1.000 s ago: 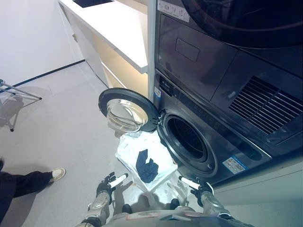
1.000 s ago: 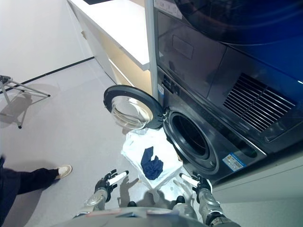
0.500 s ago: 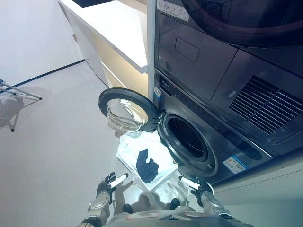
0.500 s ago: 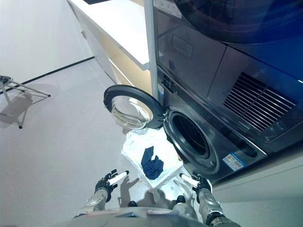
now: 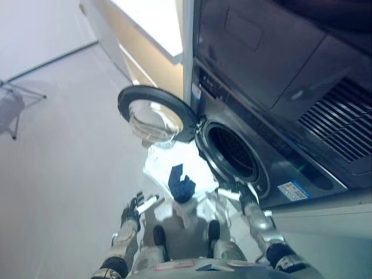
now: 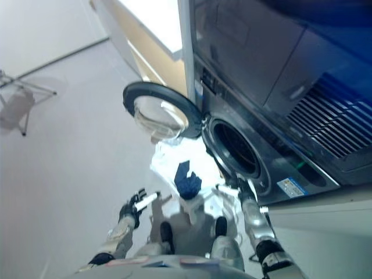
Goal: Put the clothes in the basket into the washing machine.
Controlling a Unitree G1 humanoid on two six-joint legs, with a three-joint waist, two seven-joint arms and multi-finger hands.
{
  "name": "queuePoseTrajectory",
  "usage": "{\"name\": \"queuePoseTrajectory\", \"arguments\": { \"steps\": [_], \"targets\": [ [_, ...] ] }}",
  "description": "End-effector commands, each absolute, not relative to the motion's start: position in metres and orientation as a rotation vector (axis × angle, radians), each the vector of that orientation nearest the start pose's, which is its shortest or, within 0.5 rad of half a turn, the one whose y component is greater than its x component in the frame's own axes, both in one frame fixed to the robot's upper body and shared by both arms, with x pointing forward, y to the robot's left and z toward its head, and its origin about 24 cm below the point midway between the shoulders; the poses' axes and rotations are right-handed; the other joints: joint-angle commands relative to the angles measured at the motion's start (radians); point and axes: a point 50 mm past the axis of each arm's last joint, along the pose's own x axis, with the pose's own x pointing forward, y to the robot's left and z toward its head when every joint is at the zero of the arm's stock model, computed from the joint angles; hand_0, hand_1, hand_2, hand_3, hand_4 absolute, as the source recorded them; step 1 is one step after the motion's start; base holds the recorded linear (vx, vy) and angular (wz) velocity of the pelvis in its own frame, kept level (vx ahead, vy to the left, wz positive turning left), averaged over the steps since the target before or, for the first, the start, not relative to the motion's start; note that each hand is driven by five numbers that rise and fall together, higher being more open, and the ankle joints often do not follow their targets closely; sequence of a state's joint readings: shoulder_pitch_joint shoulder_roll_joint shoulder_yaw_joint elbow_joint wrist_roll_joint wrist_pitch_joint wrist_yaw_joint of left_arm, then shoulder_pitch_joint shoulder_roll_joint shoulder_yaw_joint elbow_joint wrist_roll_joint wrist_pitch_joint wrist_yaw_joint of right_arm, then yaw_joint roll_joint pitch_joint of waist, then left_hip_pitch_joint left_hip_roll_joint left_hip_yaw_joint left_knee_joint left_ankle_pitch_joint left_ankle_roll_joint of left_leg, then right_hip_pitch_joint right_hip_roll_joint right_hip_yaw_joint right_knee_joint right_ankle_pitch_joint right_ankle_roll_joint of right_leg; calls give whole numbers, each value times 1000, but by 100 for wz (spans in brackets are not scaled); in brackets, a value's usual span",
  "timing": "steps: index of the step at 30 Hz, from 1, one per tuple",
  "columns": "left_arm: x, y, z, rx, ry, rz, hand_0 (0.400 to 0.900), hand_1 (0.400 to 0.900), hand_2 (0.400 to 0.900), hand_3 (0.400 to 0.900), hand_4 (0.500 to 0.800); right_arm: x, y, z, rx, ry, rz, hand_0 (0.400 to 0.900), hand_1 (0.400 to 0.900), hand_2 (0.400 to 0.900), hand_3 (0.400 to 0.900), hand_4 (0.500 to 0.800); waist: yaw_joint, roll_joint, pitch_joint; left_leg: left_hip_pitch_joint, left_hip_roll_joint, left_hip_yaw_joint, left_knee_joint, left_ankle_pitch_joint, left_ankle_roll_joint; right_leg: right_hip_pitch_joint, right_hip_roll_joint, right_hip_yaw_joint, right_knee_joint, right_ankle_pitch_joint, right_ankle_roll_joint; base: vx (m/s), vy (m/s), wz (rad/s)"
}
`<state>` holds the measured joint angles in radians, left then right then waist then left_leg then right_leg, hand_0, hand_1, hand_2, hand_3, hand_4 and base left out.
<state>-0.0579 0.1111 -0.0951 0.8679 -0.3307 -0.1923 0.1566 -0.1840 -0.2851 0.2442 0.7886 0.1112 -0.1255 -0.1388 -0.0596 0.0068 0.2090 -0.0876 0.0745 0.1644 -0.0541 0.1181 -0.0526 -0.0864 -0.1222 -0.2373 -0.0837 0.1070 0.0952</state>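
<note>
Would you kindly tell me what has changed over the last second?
The camera tipped down, shifting the whole view. The right hand has reached forward toward the white basket; the person's leg at the left has gone. The left hand stays low and open; the dark blue garment lies untouched.

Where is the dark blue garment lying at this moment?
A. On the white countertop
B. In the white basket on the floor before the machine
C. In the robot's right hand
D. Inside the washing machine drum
B: the dark blue garment rests in the white basket, below the open door of the washing machine; neither hand touches it.
</note>
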Motion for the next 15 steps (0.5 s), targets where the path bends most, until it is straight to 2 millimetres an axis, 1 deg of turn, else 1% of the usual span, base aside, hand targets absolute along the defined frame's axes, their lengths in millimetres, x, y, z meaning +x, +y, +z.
{"name": "queuePoseTrajectory", "arguments": {
  "steps": [1,2,3,4,5,6,8,9,10,11,12,13,15],
  "targets": [
    [241,193,-64,-84,355,260,900,900,900,900,800,307,-167,3,-428,120,81,900,900,900,900,800,29,-60,74,-64,2,-75,126,-99,-30,-61,-50,-24,137,-56,83,-216,-64,29],
    [250,191,-49,-90,277,254,900,900,900,900,800,322,-158,22,-524,42,117,900,900,900,900,800,52,-70,105,-118,12,-90,150,-93,-34,-111,-56,-32,164,-56,82,-109,-34,16],
    [250,192,-49,-90,276,255,900,900,900,900,800,323,-158,23,-524,40,118,900,900,900,900,800,50,-70,102,-126,12,-91,155,-94,-34,-118,-56,-33,167,-57,82,-161,-50,22],
    [255,191,-39,-91,226,246,900,900,900,900,800,329,-153,35,-558,-12,129,900,900,900,900,800,59,-73,117,-157,16,-97,169,-93,-35,-155,-61,-38,189,-57,81,-192,-46,22],
    [264,190,-21,-88,137,240,900,900,900,900,800,341,-145,55,-636,-90,150,900,900,900,900,800,81,-76,155,-229,20,-111,206,-90,-36,-230,-68,-43,234,-58,77,-192,-45,22],
    [264,190,-20,-88,135,241,900,900,900,900,800,342,-145,55,-637,-92,151,900,900,900,900,800,79,-76,149,-242,20,-112,213,-92,-35,-241,-69,-44,240,-60,77,-208,-53,26],
    [273,188,6,-82,15,223,900,900,900,900,800,352,-136,78,-708,-187,164,900,900,900,900,800,99,-77,184,-324,23,-129,254,-92,-34,-324,-77,-49,294,-63,72,-195,-65,31],
    [280,187,23,-67,-63,220,900,900,900,900,800,361,-132,98,-796,-265,160,900,900,900,900,800,118,-78,209,-408,23,-143,293,-93,-34,-402,-84,-56,343,-73,69,-189,-60,29],
    [280,187,24,-67,-64,221,900,900,900,900,800,361,-131,99,-797,-267,160,900,900,900,900,800,115,-78,201,-423,22,-144,301,-95,-34,-416,-86,-56,350,-76,68,-251,-86,35],
    [287,183,43,-56,-152,216,900,900,900,900,800,371,-134,121,-886,-343,118,900,900,900,900,800,136,-76,234,-506,19,-164,339,-95,-32,-496,-94,-65,396,-82,66,-179,-63,28],
    [291,183,53,-57,-192,220,900,900,900,900,800,376,-137,131,-920,-366,97,900,900,900,900,800,143,-74,240,-556,17,-169,362,-98,-32,-545,-98,-68,425,-88,65,-169,-65,27],
    [291,182,53,-57,-194,220,900,900,900,900,800,376,-136,131,-921,-368,96,900,900,900,900,800,142,-74,234,-571,17,-170,376,-108,-32,-559,-100,-67,440,-98,66,-103,-45,24],
    [297,179,80,-53,-309,217,900,900,900,900,800,386,-144,159,-986,-434,33,900,900,900,900,800,160,-69,253,-678,10,-190,423,-114,-28,-663,-113,-71,502,-112,63,-139,-56,26]
  ]
}}
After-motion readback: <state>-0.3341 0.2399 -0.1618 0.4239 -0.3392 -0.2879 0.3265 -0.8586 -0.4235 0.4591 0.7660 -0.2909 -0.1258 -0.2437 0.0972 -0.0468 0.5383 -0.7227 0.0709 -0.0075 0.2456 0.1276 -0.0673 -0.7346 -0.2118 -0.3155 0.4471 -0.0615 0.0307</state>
